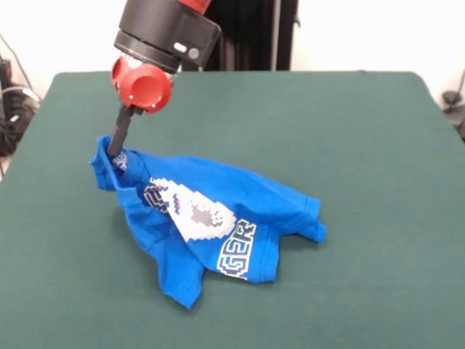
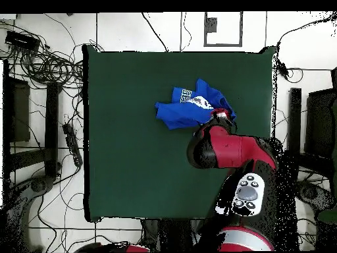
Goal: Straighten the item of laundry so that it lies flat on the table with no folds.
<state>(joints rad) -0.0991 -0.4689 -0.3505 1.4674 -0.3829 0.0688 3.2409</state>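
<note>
The item of laundry, a bright blue T-shirt with a white-grey pixel print and partly hidden lettering, lies crumpled and folded on the dark green table. One corner of it is lifted off the felt at the left, pinched by my gripper, which is shut on the cloth. The rest of the shirt trails down to the right and toward the near edge. In the overhead view the shirt shows bunched beside the red arm, and the arm hides my gripper there.
Cables and black stands lie on the floor around the table. The red and black arm reaches over the table's right part in the overhead view.
</note>
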